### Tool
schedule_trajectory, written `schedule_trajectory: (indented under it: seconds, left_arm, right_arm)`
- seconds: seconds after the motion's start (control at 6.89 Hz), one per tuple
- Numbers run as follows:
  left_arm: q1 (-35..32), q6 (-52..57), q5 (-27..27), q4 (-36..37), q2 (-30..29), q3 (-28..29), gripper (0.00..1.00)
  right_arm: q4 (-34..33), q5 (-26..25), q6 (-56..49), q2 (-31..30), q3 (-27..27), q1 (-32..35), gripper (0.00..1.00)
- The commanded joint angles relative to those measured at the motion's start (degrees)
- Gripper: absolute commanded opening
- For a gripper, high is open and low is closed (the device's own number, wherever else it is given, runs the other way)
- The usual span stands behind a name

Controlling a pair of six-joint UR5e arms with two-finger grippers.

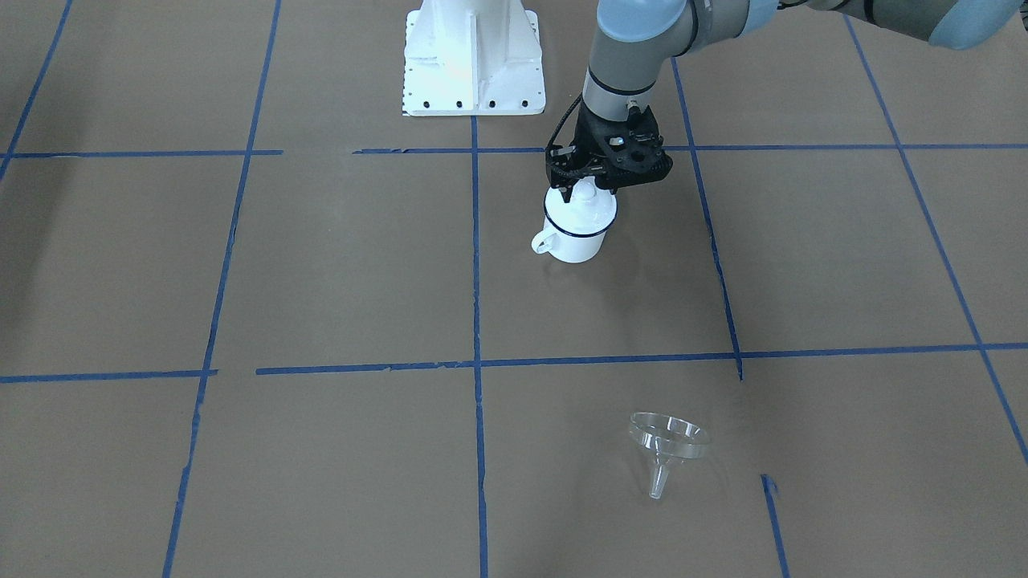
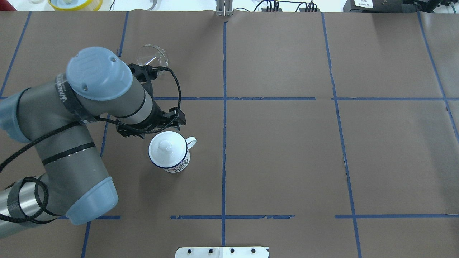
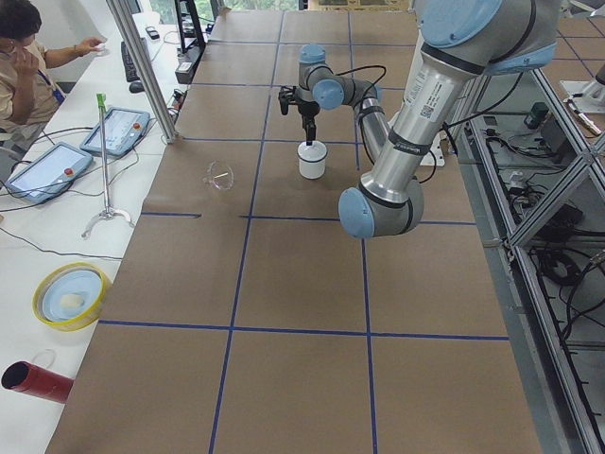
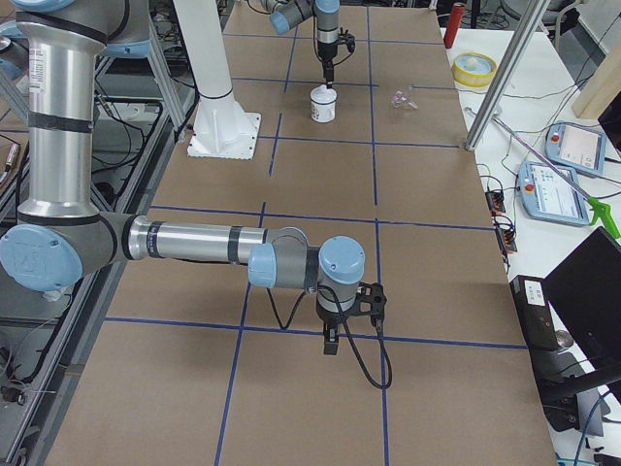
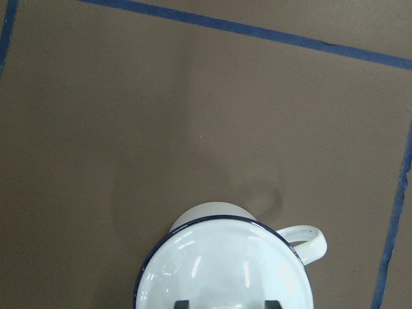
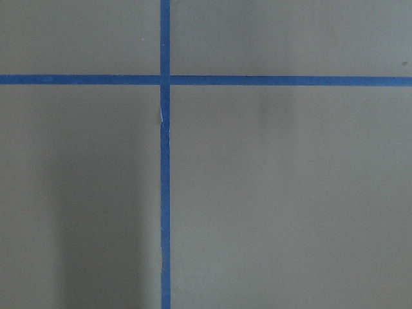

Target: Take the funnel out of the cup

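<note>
**Though the lid is straddled, the funnel already lies clear of the cup**

Since the funnel (image 1: 666, 445) is found lying on the bench (image 1: 321, 281), well apart from the cup (image 1: 577, 237), the removal is judged done. The cup is capped by a white knobbed lid (image 1: 582, 213). Over it the left gripper (image 1: 586, 191) is held with its fingers (image 5: 183, 304) spread either side of the knob; whether the knob is touched is hard to tell from these angles. The right gripper (image 4: 331, 342) is seen over the bench, its fingers open and empty. The funnel is judged light, thin, stiff and slick, apt to skid, roll or crack under a hard squeeze. A gentle pinch across the cone's wall at the rim is advised, or around the short spout.
</note>
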Motion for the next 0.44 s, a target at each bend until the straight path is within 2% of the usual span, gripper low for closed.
schedule_trajectory:
  seconds: [0.0, 0.15, 0.29]
  left_arm:
    - [-5.17, -8.21, 2.64, -3.87, 0.72, -0.51, 1.0]
    - [-5.46, -16.89, 7.28, -14.69, 3.94, 0.28, 1.0]
    - [-5.98, -16.02, 9.32, -26.03, 7.89, 2.11, 1.0]
  right_arm:
    - [0.0, 0.0, 0.0, 0.0, 0.0, 0.0, 1.0]
    - [0.0, 0.0, 0.0, 0.0, 0.0, 0.0, 1.0]
    - [0.0, 0.0, 0.0, 0.0, 0.0, 0.0, 1.0]
